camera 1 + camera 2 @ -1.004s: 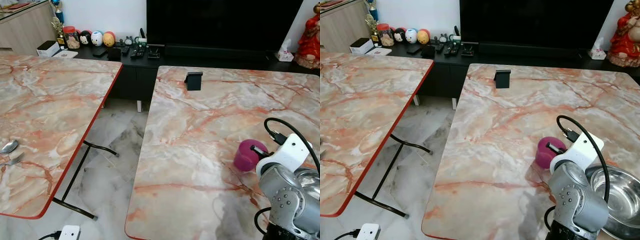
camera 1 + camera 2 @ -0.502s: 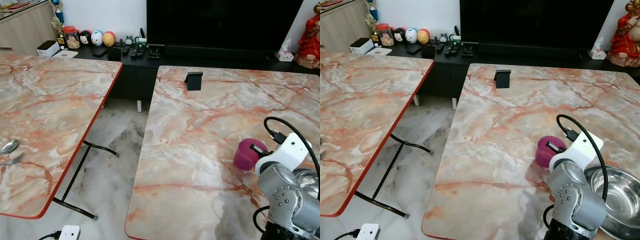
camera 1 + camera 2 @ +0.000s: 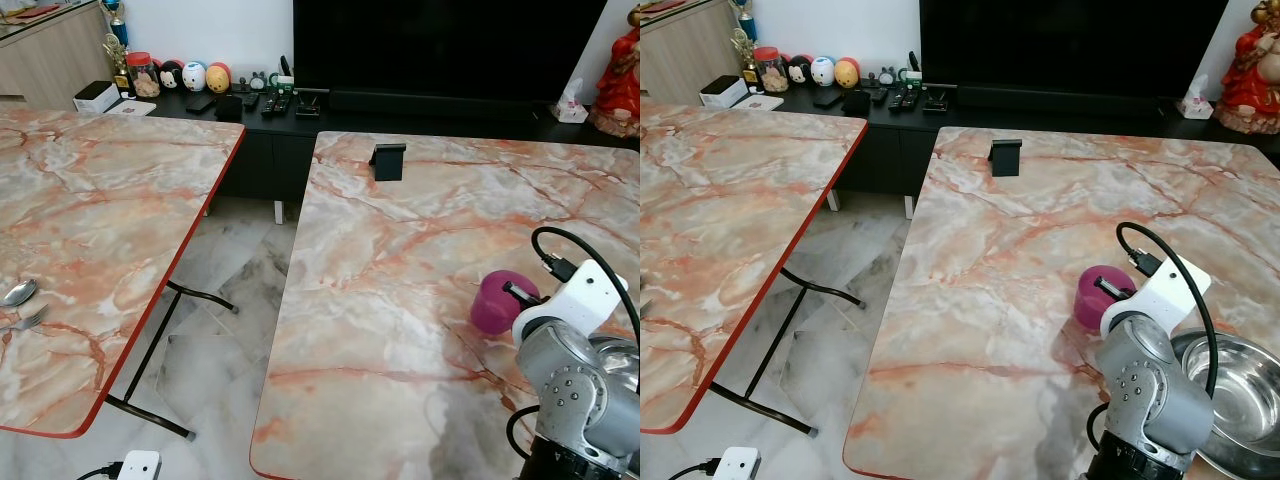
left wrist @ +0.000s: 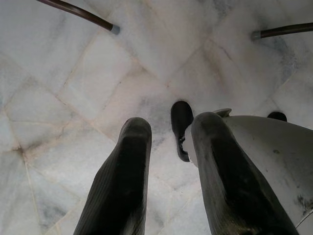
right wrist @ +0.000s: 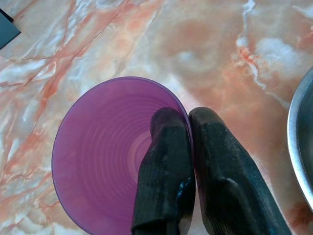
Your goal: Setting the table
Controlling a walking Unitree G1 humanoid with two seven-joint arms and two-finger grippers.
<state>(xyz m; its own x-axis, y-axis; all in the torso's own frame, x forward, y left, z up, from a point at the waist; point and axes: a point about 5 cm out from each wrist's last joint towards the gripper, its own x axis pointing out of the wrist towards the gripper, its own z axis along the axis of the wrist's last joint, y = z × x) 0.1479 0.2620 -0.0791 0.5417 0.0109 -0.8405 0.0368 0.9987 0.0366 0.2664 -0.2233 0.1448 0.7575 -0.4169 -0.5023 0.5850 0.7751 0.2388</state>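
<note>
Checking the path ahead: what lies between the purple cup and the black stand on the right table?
Bare marble tabletop lies between the purple cup and the black stand, seen in both eye views.

The right arm's wrist housing (image 3: 1160,300) hides the near side of the purple cup (image 3: 1102,297) and part of the steel bowl (image 3: 1240,400), which the frame edge also crops, while the spoon (image 3: 17,292) and fork (image 3: 30,317) are cropped at the left border.

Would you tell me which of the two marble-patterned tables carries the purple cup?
The right marble-patterned table, also with red edging, carries the purple plastic cup; the red-edged left table holds cutlery.
</note>
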